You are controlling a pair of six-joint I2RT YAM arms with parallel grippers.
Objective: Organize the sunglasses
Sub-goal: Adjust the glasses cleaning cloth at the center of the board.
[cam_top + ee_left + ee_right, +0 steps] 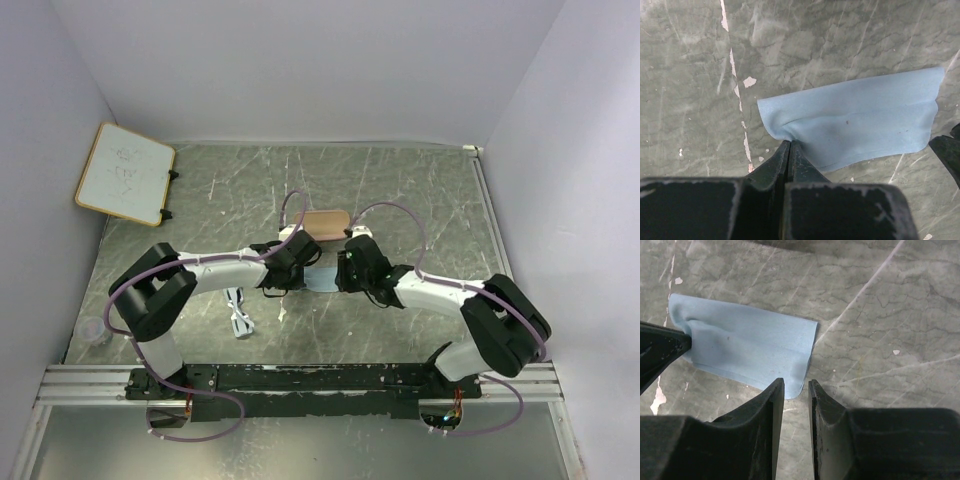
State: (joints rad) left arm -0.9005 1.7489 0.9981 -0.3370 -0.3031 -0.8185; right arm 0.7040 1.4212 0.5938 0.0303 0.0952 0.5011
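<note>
**Marbled table, cloth pinched at one end**

Grey-green marbled table (420,200) runs between pale lilac walls, with a whiteboard (125,172) lying at its 10 o'clock corner. Near the middle, a light blue cloth (855,120) lies flat between the two wrists. The left gripper (790,146) has its fingers pressed together on the cloth's near-left edge, where the fabric puckers into a small fold. The right gripper (795,385) stands with its jaws slightly apart and a clear gap between them; the cloth's corner lies in that gap, and neither tip visibly presses it. A tan-pink case (325,221) sits just past the cloth at 12 o'clock. The sunglasses (238,314) lie on the table at 8 o'clock from the cloth, beside the left forearm, apart from both grippers.
</note>
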